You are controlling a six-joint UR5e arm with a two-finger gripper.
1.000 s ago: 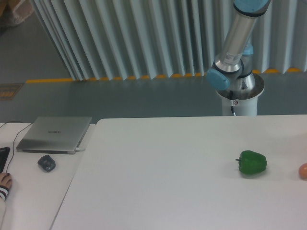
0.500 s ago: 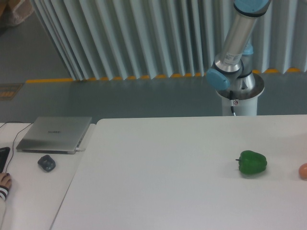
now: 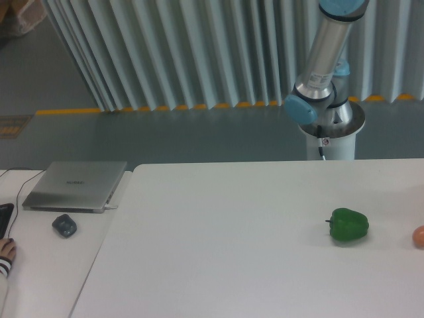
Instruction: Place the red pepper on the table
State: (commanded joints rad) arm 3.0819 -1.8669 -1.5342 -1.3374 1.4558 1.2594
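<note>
- My arm (image 3: 322, 56) rises from its white pedestal (image 3: 329, 136) behind the far edge of the table (image 3: 225, 245) and leaves the picture at the top, so my pincer is out of view and I cannot tell whether it is released, clenched or grasping anything
- The red pepper shows nowhere in this view, so I can say nothing of its colour, gloss or stem, nor where it is
- The table is a wide, plain white, smooth top filling the lower right of the view
- A green pepper (image 3: 348, 224) lies on the table toward its right side, its short dark stem pointing left (it is glossy and lumpy, resting on its side)
- At the right edge of the picture, near the green pepper but apart from it, a sliver of a pale orange-pink round fruit (image 3: 419, 236) sits on the table, mostly cut off by the frame
- Left of the table stands an adjoining white desk (image 3: 46, 265) with a closed grey laptop (image 3: 75, 185) and, just in front of it, a dark mouse (image 3: 64, 225)
- A person's fingers (image 3: 6, 250) with a striped cuff show at the lower left edge of the desk
- Behind everything hangs a pale pleated curtain (image 3: 199, 50) above a grey floor with a yellow stripe (image 3: 132, 108)
</note>
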